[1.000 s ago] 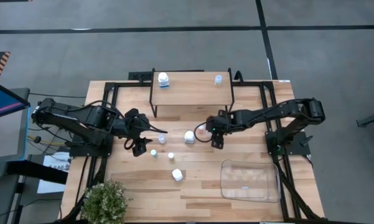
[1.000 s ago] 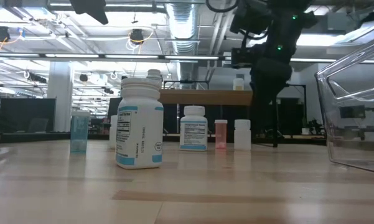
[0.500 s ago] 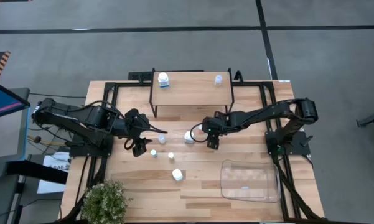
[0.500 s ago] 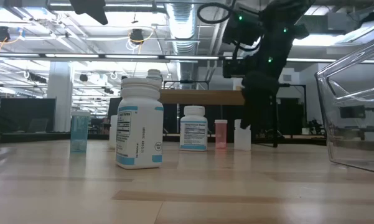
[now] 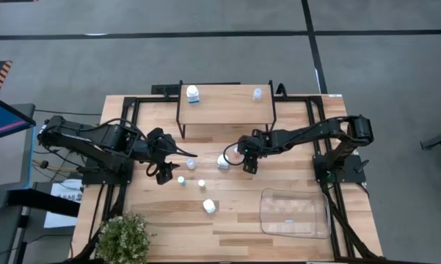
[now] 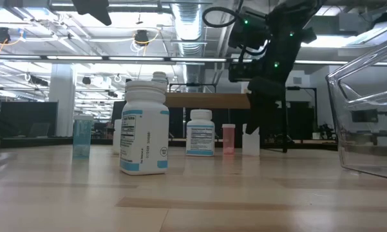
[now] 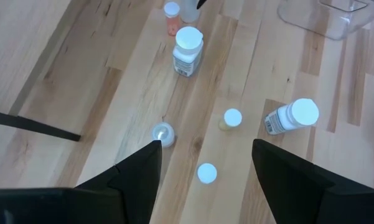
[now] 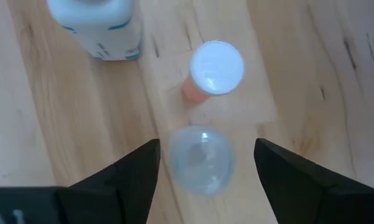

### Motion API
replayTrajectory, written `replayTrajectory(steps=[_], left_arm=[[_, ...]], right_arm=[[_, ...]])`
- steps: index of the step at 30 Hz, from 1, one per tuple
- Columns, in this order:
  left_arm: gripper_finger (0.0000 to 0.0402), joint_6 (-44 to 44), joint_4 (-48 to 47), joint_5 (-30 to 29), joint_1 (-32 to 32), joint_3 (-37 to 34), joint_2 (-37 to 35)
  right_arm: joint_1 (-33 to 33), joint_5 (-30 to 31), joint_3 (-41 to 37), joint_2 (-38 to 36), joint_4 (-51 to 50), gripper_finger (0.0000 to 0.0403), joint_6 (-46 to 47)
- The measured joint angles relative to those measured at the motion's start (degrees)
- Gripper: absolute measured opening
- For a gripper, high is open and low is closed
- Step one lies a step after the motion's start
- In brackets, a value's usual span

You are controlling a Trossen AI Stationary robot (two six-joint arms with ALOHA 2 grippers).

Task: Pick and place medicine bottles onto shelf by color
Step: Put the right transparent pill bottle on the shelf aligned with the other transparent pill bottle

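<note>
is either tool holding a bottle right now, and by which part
Nothing is held. The right tool stands open over a small clear round bottle on the table, fingers either side, not touching. The left tool hangs open above the wooden tabletop.

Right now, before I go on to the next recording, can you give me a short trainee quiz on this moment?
1. True or false: the shelf carries no bottles.
2. In the right wrist view, what sits in line with the gap between the right gripper's open jaws? A) the clear bottle B) the orange bottle C) the white labelled bottle
3. In the high view, what stands at the table's corner nearest the left arm's base?

Key
1. False: a white-capped bottle and a small pale bottle stand on it.
2. A, the clear bottle.
3. A potted plant.
</note>
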Motion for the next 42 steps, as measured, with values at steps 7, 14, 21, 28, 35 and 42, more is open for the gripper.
replayTrajectory(steps=[7, 14, 21, 28, 35, 42], left_arm=[[0.0235, 0.02, 0.0, 0.0, 0.0, 0.0, 0.0], [0.0235, 0.02, 0.02, -0.02, 0.0, 0.0, 0.0], [0.0235, 0.02, 0.0, 0.0, 0.0, -0.02, -0.01], [0.0235, 0.02, -0.02, 0.01, 0.0, 0.0, -0.01], [0.0235, 0.0, -0.11, 0.02, 0.0, 0.0, 0.0], [0.0235, -0.02, -0.11, 0.0, 0.0, 0.0, -0.02]], right_arm=[[-0.08, -2.89, 0.0, 0.0, 0.0, 0.0235, -0.07], [-0.08, -3.34, 0.0, -0.04, 0.05, 0.017, 0.24], [-0.08, -3.73, 0.16, -0.09, -0.06, 0.0131, 2.56], [0.21, -8.36, 9.39, -3.88, -14.24, 0.0133, 3.33], [-0.01, -9.18, 23.77, -10.01, -29.23, 0.0127, 4.5], [-4.32, -8.76, 30.99, -15.77, -32.2, 0.0129, 4.51]])
